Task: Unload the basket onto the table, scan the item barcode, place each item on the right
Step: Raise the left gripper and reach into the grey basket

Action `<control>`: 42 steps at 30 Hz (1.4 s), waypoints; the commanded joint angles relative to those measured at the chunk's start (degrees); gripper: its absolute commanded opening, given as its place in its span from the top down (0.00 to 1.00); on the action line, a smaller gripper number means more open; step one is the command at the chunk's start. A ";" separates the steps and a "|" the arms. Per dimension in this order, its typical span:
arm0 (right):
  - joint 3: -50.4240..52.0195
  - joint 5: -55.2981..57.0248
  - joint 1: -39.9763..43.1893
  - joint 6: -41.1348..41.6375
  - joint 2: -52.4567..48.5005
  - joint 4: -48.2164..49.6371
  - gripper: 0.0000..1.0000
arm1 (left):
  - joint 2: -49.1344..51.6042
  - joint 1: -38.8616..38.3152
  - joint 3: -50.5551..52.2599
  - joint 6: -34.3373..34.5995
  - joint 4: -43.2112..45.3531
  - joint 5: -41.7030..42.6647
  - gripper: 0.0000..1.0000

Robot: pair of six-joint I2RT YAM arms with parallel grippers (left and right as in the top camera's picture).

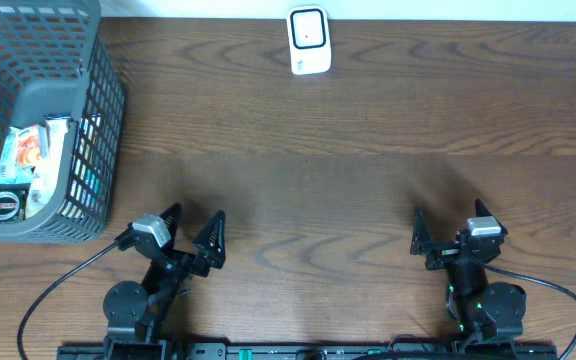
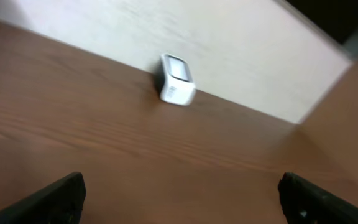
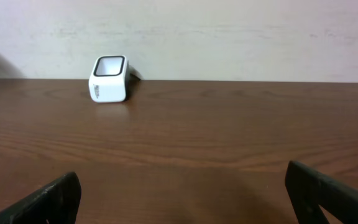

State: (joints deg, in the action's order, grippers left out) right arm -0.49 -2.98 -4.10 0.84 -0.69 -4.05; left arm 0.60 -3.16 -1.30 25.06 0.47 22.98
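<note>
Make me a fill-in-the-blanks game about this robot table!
1. The scanner at the far edge of the table is coloured ____.
2. The grey basket sits on the robot's ____ side.
3. The left claw and the right claw are both ____, holding nothing.
Missing words: white; left; open.

i see the white barcode scanner [image 1: 308, 40] standing upright at the far edge of the table [image 1: 298, 190], its dark-framed window facing my way. the items [image 1: 30, 160] lie packed in the grey mesh basket [image 1: 103, 110] at far left: white and orange packets, plus a small round black-and-red tin [image 1: 4, 204]; their barcodes are too small to make out
</note>
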 commanded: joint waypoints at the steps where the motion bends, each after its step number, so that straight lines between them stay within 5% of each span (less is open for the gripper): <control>1: 0.13 0.04 -0.35 0.37 0.31 -0.17 0.01 | -0.37 -0.17 1.03 6.58 2.75 6.03 0.02; 12: 0.13 0.04 -0.35 0.37 0.31 -0.17 0.01 | -0.37 -0.13 -0.81 7.13 29.20 4.37 0.02; 22: 0.13 0.04 -0.35 0.37 0.31 -0.17 0.01 | 4.39 -0.13 -13.99 -3.93 29.86 0.28 0.02; 32: 0.13 0.04 -0.35 0.37 0.31 -0.17 0.01 | 24.90 -0.11 -36.24 -11.72 29.53 -4.87 0.02; 38: 0.13 0.04 -0.35 0.37 0.31 -0.17 0.01 | 38.64 -0.11 -56.37 -21.73 13.55 -6.49 0.02; 42: 0.13 0.04 -0.35 0.37 0.31 -0.17 0.01 | 48.39 0.02 -73.00 -28.74 -5.62 -21.55 0.02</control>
State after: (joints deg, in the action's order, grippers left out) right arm -0.47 -2.98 -4.10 0.84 -0.69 -4.03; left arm 44.40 -3.20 -65.12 4.36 -0.10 12.78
